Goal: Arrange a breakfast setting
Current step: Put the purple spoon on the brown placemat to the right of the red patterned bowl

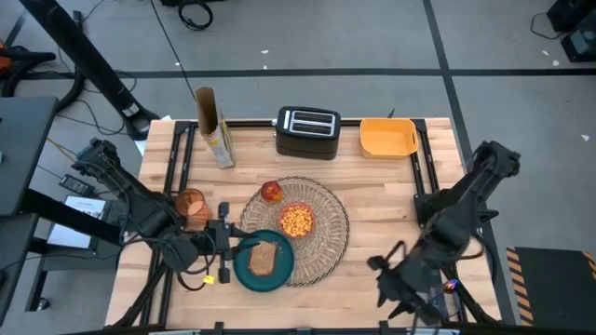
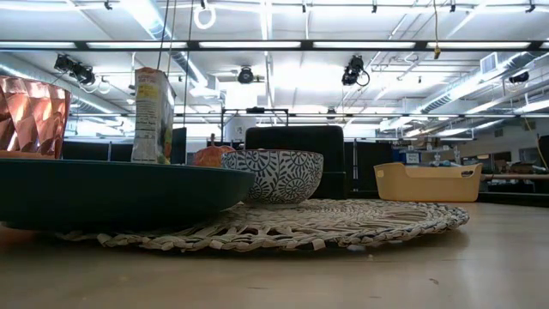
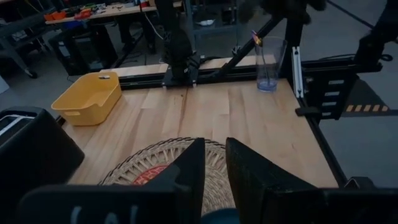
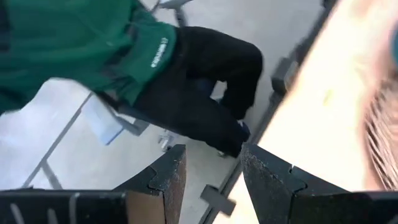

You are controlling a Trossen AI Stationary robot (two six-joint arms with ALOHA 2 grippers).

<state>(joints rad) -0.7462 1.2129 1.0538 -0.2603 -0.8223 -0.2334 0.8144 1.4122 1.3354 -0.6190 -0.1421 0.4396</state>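
Note:
The woven straw placemat [image 1: 328, 231] lies at the table's middle. On it rest the dark teal plate [image 1: 244, 270] with the toast slice [image 1: 263, 258], and a bowl [image 1: 297, 220] of orange bits, patterned blue outside in the low view [image 2: 273, 176]. The plate overhangs the mat's near left edge [image 2: 111, 193]. The red apple [image 1: 271, 192] sits at the mat's far left rim. The orange cup [image 1: 193, 207] stands left of the mat. My left gripper [image 1: 229, 246] is high above the plate's left rim, fingers nearly together. My right gripper [image 1: 384, 272] is open and empty at the near right. My left gripper has nothing between its two fingers [image 3: 193, 171], coming level from the table's left side. Only a sliver of teal shows in the narrow gap. The plate lies flat, its bottom on the placemat.
A black toaster [image 1: 307, 132], a yellow bin [image 1: 387, 137] and a tall carton [image 1: 216, 135] stand along the far edge. A clear glass [image 3: 268, 62] with a thin stick in it stands near the right rail. A person in green [image 4: 74, 43] stands off the table's near side.

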